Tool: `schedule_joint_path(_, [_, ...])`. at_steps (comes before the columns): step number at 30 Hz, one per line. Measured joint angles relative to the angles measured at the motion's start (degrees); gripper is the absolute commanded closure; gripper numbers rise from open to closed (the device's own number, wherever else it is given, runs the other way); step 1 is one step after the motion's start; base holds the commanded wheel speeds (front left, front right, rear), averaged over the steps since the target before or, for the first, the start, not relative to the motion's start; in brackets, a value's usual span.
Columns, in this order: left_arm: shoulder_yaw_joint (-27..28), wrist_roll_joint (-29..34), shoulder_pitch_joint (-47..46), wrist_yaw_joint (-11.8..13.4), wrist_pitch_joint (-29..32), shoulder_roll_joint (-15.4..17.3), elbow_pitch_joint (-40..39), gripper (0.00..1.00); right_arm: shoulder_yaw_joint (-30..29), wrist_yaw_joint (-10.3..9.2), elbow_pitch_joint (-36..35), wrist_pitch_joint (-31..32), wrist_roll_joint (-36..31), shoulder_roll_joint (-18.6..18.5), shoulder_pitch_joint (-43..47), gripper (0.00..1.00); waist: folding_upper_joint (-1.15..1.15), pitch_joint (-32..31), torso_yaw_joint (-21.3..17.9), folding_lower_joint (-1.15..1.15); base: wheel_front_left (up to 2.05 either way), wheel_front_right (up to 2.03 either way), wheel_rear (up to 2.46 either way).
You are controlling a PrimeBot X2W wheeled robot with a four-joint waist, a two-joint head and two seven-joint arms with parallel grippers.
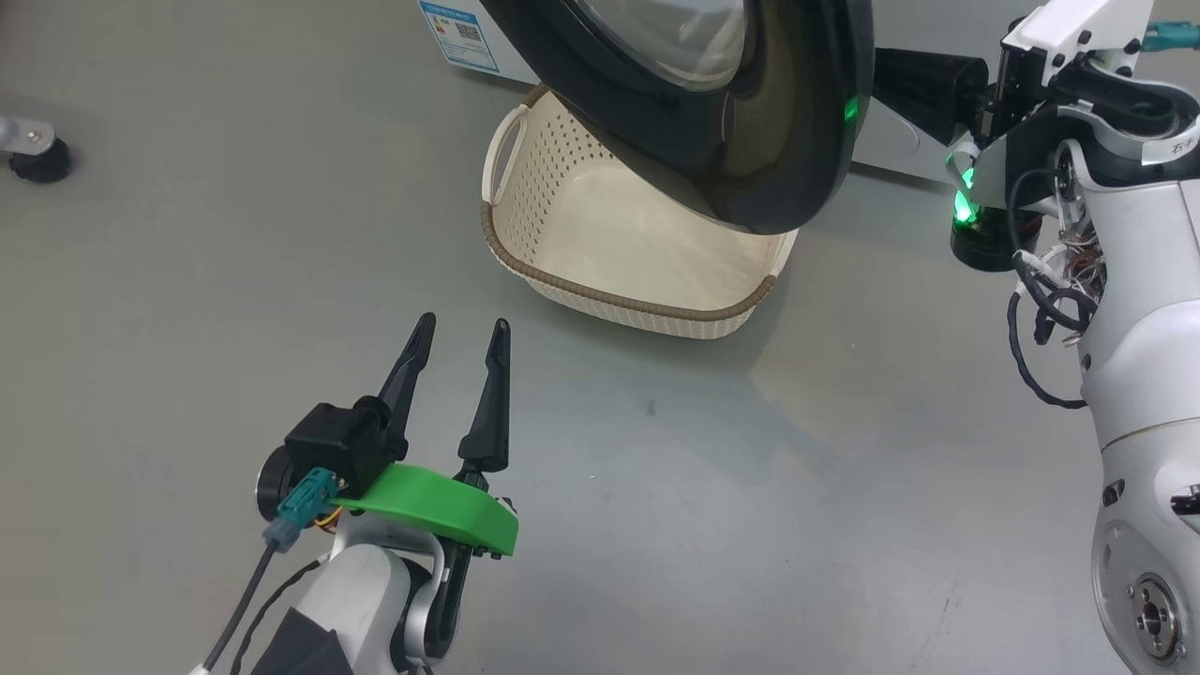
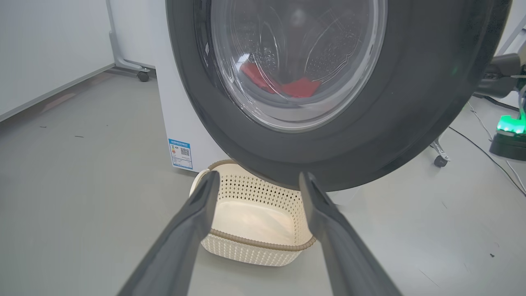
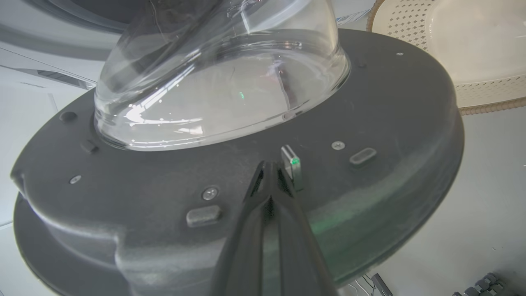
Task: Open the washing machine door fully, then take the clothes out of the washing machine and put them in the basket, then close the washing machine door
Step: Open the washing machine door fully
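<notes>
The washing machine door (image 1: 750, 178) stands swung out over the cream basket (image 1: 600, 295), its glossy black rim above the basket's far side. Through the door's glass, red clothes (image 2: 283, 85) lie in the drum of the white washing machine (image 2: 181, 115). My left gripper (image 1: 464, 326) is open and holds nothing, high above the floor, pointing at the basket (image 2: 246, 253). My right gripper (image 3: 269, 165) is shut, its tips against the inner face of the door (image 3: 370, 123), beside the small metal latch (image 3: 291, 162) and below the glass bowl (image 3: 222, 82).
A blue label (image 2: 181, 153) marks the machine's lower front. The green-lit black cylinder (image 2: 509, 139) with cables to the right is part of my right arm's wrist. A castor (image 1: 37, 159) of a frame stands at the far left. Grey floor surrounds the basket (image 3: 485, 88).
</notes>
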Motion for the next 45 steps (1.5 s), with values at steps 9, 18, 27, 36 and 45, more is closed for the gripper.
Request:
schedule_joint_path(9, [0.01, 0.9, 0.28, 0.0, 0.01, 0.0, -0.01, 0.0, 1.14, 0.0, -0.03, 1.05, 1.32, 0.44, 1.21, 1.0, 0.0, -0.88, -0.22, 0.0, 0.0, 0.0, 0.0])
schedule_joint_path(18, [-0.01, 0.91, 1.07, -0.01, 0.01, 0.0, 0.0, 0.0, 3.15, 0.01, -0.56, 2.54, 2.93, 0.82, 2.36, 1.0, 0.0, -1.42, -0.38, 0.0, 0.0, 0.0, 0.0])
schedule_joint_path(27, [-0.43, 0.91, 1.12, -0.07, 0.0, 0.01, -0.04, 0.0, 7.24, 0.0, -2.38, 4.28, 9.17, 0.8, 3.29, 1.0, 0.0, -1.38, -0.03, 0.0, 0.0, 0.0, 0.0])
schedule_joint_path(36, [-0.49, 0.9, 1.12, -0.07, 0.01, 0.01, -0.08, 0.0, 12.24, 0.0, -4.39, 4.46, 12.85, 0.78, 4.69, 1.0, 0.0, -1.13, 0.58, 0.0, 0.0, 0.0, 0.0])
schedule_joint_path(45, [-0.58, 0.9, 1.12, -0.07, 0.01, 0.01, -0.14, 0.0, 17.36, -0.01, -6.92, 4.43, 16.45, 0.79, 6.48, 1.0, 0.0, -1.08, 0.79, 0.0, 0.0, 0.0, 0.0])
